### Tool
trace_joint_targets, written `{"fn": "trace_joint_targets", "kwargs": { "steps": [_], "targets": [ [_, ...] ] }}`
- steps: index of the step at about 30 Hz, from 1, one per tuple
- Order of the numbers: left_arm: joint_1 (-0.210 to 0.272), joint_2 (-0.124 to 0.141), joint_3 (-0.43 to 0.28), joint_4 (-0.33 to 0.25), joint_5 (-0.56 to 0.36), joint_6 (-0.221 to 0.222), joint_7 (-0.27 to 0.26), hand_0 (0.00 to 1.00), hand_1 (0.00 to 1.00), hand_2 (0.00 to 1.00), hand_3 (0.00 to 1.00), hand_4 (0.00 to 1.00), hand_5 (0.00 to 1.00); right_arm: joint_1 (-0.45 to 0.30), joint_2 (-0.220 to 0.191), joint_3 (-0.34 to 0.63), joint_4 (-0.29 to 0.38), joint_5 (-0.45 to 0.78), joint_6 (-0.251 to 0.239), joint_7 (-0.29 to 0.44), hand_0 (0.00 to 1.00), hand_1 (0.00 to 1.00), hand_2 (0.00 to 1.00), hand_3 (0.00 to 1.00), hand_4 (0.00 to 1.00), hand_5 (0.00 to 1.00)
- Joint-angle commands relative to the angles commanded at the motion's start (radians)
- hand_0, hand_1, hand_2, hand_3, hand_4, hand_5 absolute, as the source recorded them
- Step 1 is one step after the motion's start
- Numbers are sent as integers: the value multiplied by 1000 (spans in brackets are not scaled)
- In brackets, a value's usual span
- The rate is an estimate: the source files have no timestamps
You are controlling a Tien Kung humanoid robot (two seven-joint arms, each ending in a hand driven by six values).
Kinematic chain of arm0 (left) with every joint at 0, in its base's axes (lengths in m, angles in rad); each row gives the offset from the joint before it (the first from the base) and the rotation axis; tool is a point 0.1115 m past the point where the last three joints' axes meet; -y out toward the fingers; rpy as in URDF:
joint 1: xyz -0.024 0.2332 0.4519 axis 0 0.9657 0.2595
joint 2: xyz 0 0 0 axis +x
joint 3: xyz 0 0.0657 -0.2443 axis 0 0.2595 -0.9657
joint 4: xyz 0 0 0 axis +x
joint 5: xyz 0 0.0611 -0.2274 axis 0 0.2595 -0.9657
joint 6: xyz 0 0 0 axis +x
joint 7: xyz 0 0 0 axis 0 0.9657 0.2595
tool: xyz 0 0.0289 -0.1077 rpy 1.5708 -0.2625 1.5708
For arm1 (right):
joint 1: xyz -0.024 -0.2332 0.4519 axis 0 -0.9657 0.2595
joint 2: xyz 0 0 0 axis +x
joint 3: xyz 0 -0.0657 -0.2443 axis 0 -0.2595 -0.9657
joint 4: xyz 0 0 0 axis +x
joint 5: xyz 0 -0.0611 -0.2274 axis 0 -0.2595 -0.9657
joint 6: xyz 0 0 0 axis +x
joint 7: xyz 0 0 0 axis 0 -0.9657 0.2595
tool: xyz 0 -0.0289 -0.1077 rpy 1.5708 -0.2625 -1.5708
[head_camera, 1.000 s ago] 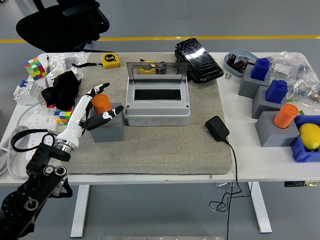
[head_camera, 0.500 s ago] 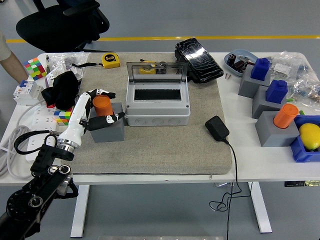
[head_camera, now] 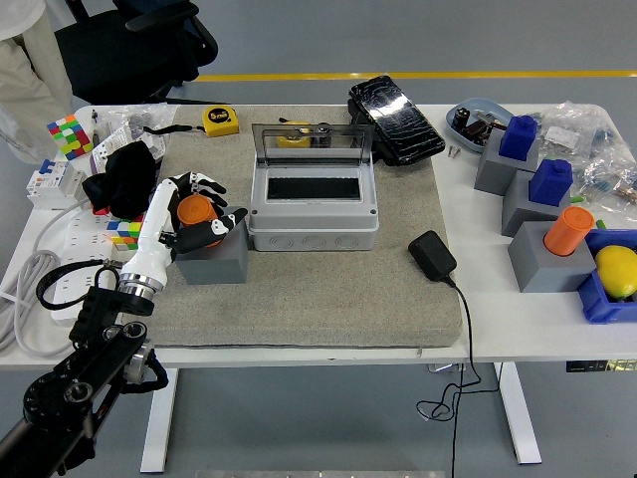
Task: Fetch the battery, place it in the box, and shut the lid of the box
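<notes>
Battery, orange and upright on its gray stand, now sits inside the left hand, whose fingers have curled from spread to wrapping it, so lifting toward the open box looks next.

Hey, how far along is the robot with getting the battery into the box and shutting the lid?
Early stage. Nothing is in the grey box yet and its clear lid stands open. In hand: the left hand has its fingers curled around the orange battery, which sits in its grey holder. Left: lifting it out, placing it in the box, closing the lid.
</notes>
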Motion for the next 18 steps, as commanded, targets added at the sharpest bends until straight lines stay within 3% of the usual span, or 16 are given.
{"fn": "trace_joint_targets", "kwargs": {
  "steps": [2,3,18],
  "targets": [
    [-3,-5,-2,5,-3,2,-5,259,249,327,371,826,2,0,0,0,0,0,-1,2,580,632,662,558,947,494],
    [-5,-8,-2,8,-5,2,-6,230,195,294,330,764,2,0,1,0,0,0,-2,3,580,631,661,558,947,495],
    [-20,-24,1,4,-13,12,-30,164,127,209,252,731,2,-2,2,-5,1,6,-8,19,580,629,661,558,947,494]
  ]
}}
